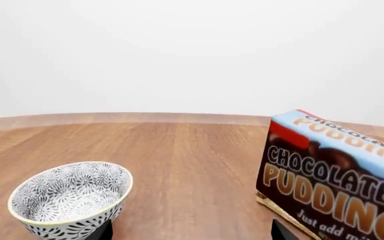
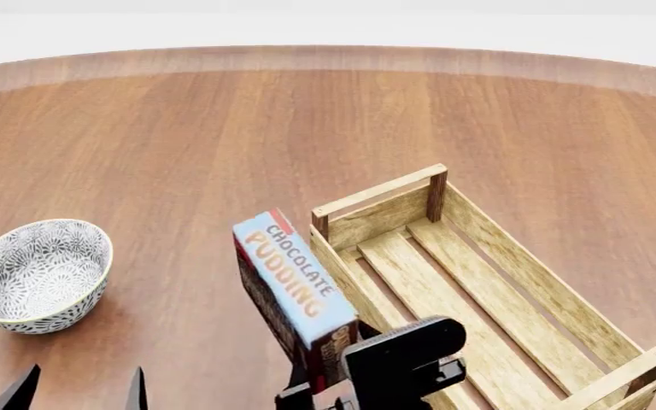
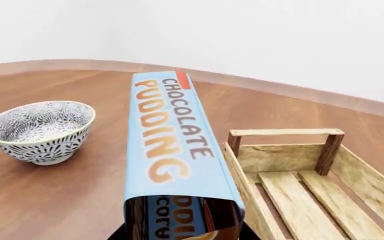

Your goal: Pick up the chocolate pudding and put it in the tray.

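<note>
One box (image 2: 294, 286), one bowl (image 2: 38, 273), one crate (image 2: 511, 265)

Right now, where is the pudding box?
In the head view, the chocolate pudding is held up in the air by the right gripper at the bottom centre, by the tray's left wall, with the bowl further left.

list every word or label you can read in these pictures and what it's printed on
"CHOCOLATE PUDDING": orange letters on the light-blue face of the chocolate pudding, read in the head and right wrist views.
"CHOCOLATE PUDDING": again on the box's dark brown side, left wrist view.
"Just add mi...": small line under that, cut off at the picture's edge.
Text on the box's near end, right wrist view: too cut off to read.
The bowl and the tray carry no text.
</note>
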